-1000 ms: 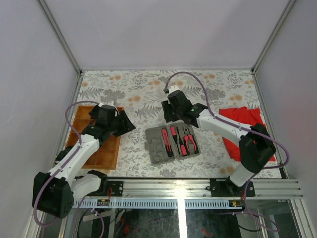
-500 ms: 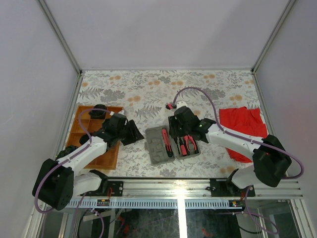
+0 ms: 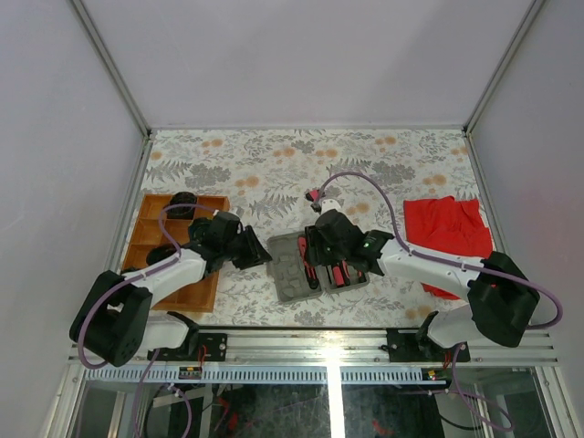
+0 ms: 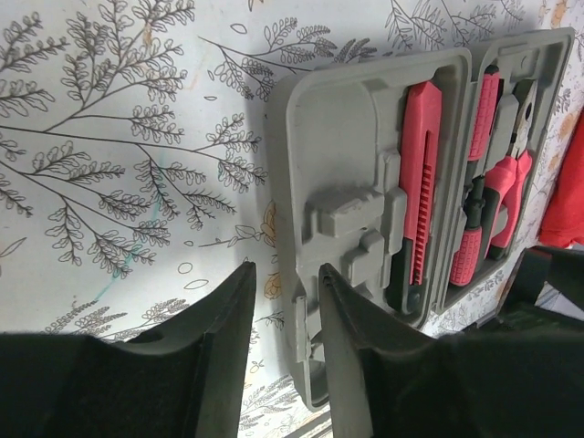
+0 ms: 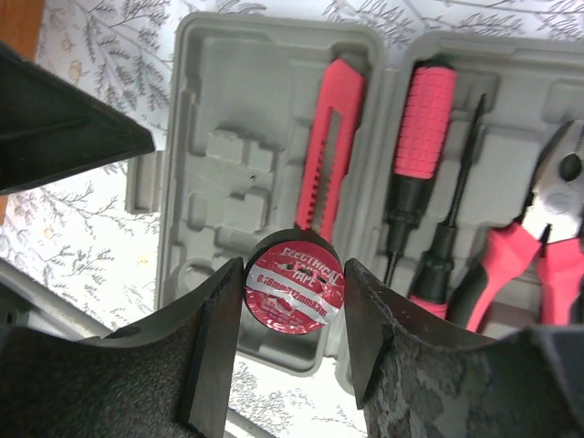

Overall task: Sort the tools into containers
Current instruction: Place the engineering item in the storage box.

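**Item in hand.** Round roll of black tape with a red printed face, gripped edge to edge by the right hand. We place it over the hinge side of the left half of the flat grey plastic hinged case, above the pink-red utility knife.

**Already seated in the case.** The knife, a pink-and-black-handled screwdriver and pink-handled pliers. The orange-brown wooden divided tray sits well apart on the floral tabletop.

**Second hand.** The left hand is at the case's outer left edge. Its fingers stand a narrow gap apart, with nothing that we can see clamped between them. We cannot tell whether they touch the rim.

**Handling note.**
- We judge that the roll belongs in a rounded recess near that half's lower left corner.
- We would shift it that way and bring it straight down, flat and face up.
- We would let go only once it rests in the moulding, so that it cannot roll off.
- We would stay clear of the knife.
- The left hand can brace the light case against sliding.

**Markings.** The red face reads "ELECTRICAL TAPE". A smaller line of figures below it is too blurred for us to read. We see no other writing.
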Controlling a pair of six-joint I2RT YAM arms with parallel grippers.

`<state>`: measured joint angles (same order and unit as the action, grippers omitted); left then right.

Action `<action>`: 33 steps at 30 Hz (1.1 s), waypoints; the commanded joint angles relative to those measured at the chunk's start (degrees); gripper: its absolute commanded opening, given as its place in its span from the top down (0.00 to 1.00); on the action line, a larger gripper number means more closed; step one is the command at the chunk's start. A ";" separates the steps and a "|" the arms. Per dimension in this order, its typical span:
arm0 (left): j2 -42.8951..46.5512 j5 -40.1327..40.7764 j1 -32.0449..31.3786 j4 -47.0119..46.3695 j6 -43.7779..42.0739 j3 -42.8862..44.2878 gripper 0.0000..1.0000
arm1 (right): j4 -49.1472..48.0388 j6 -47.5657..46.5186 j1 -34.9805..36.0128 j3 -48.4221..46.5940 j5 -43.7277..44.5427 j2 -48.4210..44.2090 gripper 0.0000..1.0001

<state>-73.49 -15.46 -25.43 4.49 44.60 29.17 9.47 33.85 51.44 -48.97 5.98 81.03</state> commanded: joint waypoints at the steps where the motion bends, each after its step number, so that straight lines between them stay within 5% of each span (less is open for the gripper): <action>1: -0.16 -2.10 -0.56 -4.81 0.28 -1.39 0.69 | -2.75 3.01 3.08 -0.31 1.11 -0.65 0.64; 11: -0.36 -4.60 -0.60 -9.16 0.70 -6.04 0.79 | -2.21 5.52 10.42 -4.29 2.97 6.19 0.65; 33: -0.43 -5.29 -0.62 -11.20 1.46 -7.20 0.80 | 2.15 5.53 16.25 -8.99 2.88 13.89 0.62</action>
<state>-73.38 -20.25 -25.78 -5.37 45.87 22.24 11.51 39.09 66.76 -55.51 8.47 94.67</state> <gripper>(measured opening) 0.207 0.510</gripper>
